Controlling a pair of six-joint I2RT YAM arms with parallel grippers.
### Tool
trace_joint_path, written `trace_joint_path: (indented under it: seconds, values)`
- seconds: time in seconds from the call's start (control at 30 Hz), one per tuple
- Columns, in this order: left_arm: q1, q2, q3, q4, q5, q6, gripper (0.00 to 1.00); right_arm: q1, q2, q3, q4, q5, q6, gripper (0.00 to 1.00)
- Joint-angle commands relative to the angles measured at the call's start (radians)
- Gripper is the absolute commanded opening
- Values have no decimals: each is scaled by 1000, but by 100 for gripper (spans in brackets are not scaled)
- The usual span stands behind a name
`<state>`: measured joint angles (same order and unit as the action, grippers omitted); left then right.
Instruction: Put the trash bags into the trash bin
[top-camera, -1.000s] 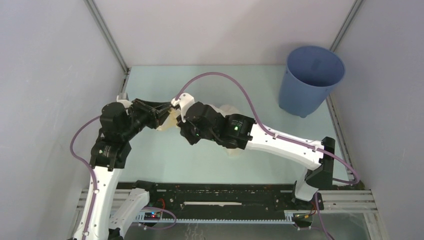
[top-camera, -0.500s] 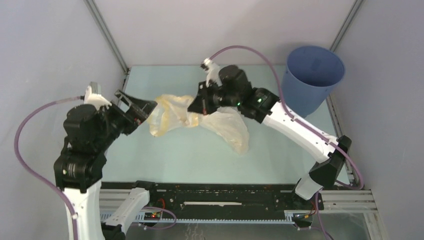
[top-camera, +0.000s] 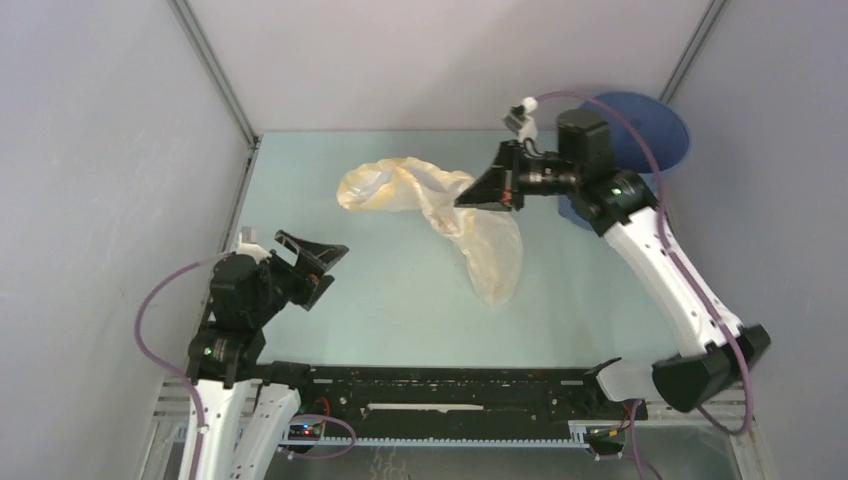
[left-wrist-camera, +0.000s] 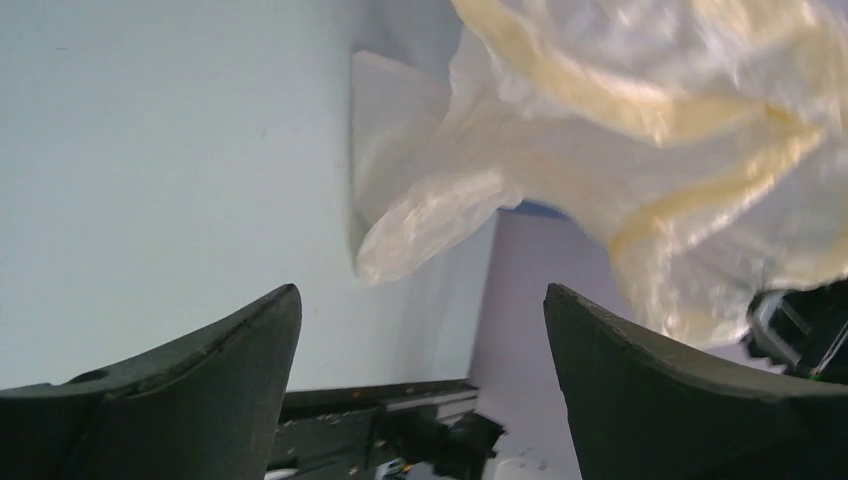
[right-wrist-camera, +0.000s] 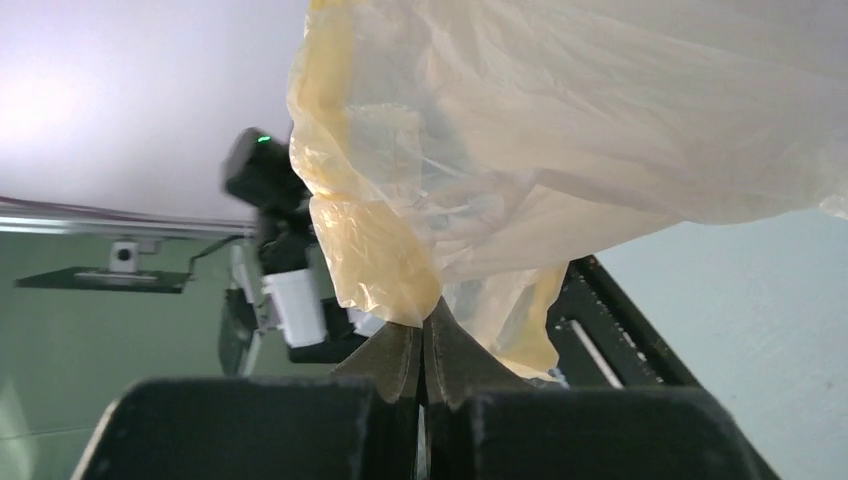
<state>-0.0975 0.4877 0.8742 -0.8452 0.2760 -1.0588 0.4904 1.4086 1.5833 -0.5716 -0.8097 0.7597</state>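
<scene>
Right jaws, pinching the crinkly yellowish plastic bag (top-camera: 400, 185), are nearing the round blue plastic bin (top-camera: 670, 130); left jaws are lowering, gaping.

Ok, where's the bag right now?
In the top view the bag is pinched in the right gripper over the table's far middle, left of the bin and clear of the open left gripper.

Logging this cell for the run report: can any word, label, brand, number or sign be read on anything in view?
None: no readable text in any view.
The bag, the bin, the left arm and the right arm show no label, brand or number.
The small electronics on the near rail are too small to read.
</scene>
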Motion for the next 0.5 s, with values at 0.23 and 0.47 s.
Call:
trace_joint_path:
  seconds: [0.23,0.47]
  values:
    - [-87,147,-251,973,155,-386,100,-206,-229,-106,96,-232,174,0]
    - [-175,160,-297,1191,114,-406,94,-249,-256,-111,121,-261,227,0]
